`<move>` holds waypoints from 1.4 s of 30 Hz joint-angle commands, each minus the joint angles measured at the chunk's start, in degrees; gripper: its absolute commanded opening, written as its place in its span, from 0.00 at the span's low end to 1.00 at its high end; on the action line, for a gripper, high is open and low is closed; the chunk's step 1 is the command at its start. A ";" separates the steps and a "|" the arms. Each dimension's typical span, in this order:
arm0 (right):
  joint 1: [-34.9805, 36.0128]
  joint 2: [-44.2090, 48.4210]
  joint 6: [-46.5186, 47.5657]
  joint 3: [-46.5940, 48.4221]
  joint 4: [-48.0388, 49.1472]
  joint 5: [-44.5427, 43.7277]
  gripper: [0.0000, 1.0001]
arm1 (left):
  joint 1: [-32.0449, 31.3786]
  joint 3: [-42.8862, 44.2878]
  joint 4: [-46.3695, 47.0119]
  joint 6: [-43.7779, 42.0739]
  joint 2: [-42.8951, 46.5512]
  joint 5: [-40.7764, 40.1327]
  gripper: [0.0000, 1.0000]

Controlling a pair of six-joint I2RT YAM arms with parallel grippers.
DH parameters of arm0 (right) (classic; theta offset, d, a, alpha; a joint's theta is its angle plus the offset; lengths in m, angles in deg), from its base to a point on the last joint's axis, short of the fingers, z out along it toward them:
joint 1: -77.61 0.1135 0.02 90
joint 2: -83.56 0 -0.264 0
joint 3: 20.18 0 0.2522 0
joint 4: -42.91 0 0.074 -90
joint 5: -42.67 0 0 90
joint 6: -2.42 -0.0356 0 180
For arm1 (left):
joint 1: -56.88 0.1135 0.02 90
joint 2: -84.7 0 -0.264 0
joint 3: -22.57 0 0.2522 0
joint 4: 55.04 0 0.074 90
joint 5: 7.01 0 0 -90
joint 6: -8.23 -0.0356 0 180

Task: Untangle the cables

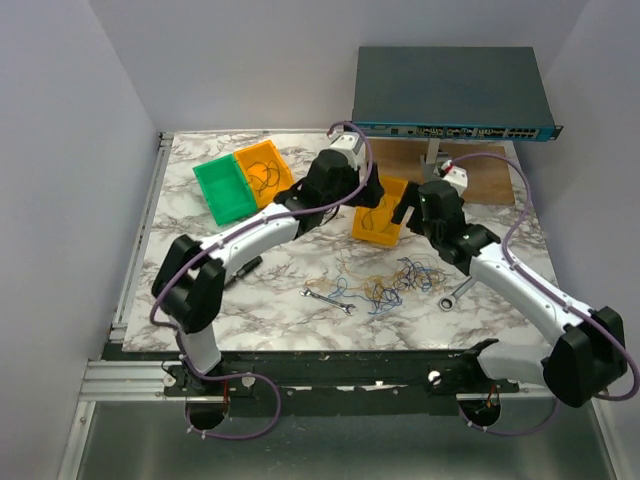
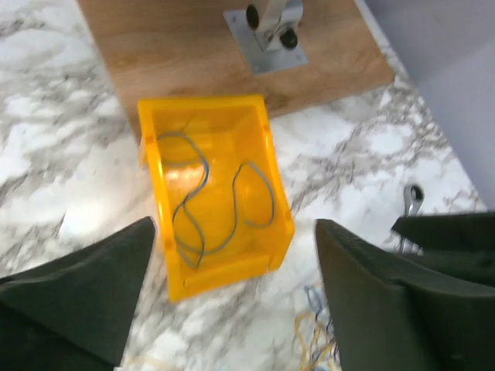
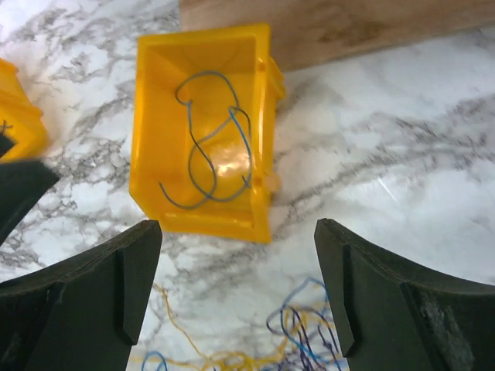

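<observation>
The cables lie as a loose tangle of thin blue, yellow and brown wires on the marble table, in front of a yellow bin. One blue wire lies coiled inside that bin; it also shows in the right wrist view. My left gripper is open and empty above the bin's left side. My right gripper is open and empty above the bin's right side. The tangle's edge shows low in the left wrist view and the right wrist view.
A green bin and an orange bin holding wires stand at the back left. Two silver wrenches lie beside the tangle. A black pen-like thing lies left. A network switch stands on a wooden board.
</observation>
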 commanded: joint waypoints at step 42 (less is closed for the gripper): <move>-0.17 19.76 -17.19 -25.02 -10.98 7.67 0.66 | -17.49 -7.01 -20.12 -18.84 -1.87 6.21 0.65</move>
